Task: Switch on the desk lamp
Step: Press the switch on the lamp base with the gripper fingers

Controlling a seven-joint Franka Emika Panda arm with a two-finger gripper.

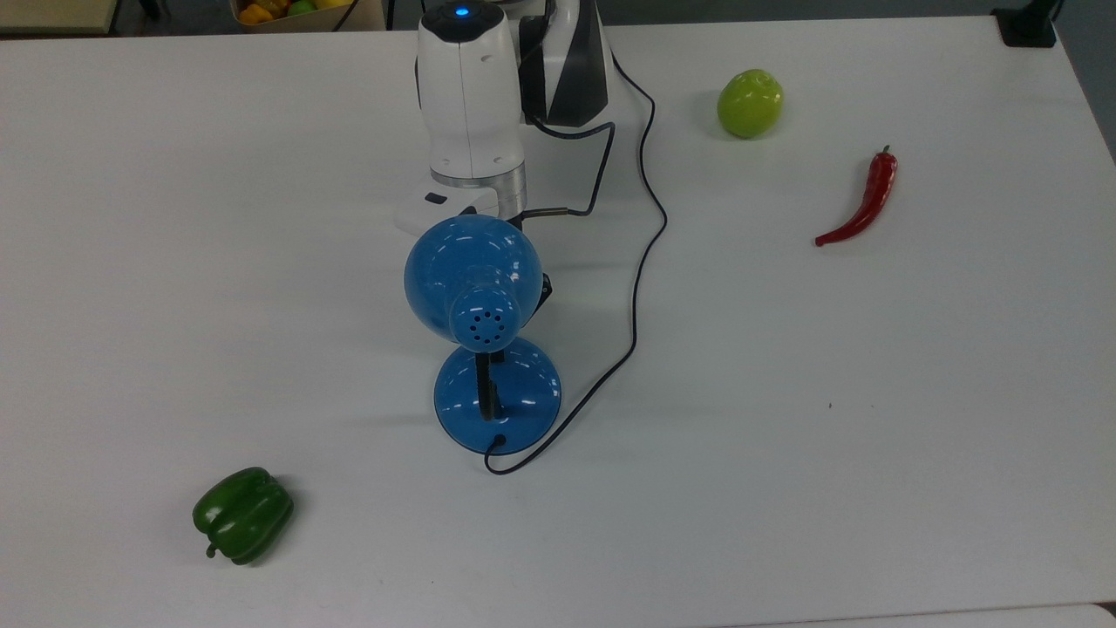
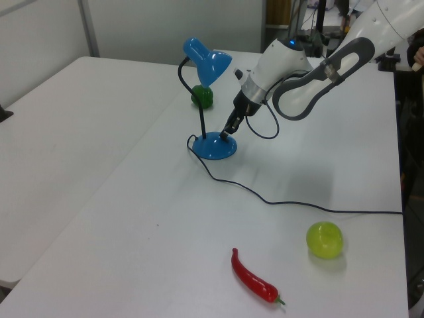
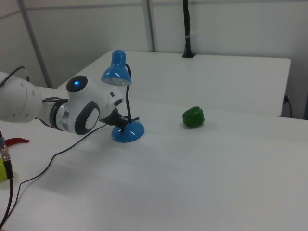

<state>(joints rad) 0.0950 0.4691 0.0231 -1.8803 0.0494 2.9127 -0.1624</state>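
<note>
Desk lamp (image 2: 207, 99): stands upright near the middle of the white counter (image 1: 872, 392), dome shade over its round blue base.
End effector (image 2: 227, 130): tip down on the lamp's base, at the left view's right of the neck; its fingers are together.
Cord (image 1: 641, 288): runs from the base across the counter.
Green pepper (image 1: 242, 514): well apart, toward the top view's lower left.
Green apple (image 1: 749, 103), red chilli (image 1: 863, 203): toward the top view's upper right.

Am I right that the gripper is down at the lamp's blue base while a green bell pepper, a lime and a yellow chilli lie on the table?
Almost: the chilli is red, not yellow, as the top view shows. The gripper is at the desk lamp base, and the green bell pepper and lime lie on the table.
</note>
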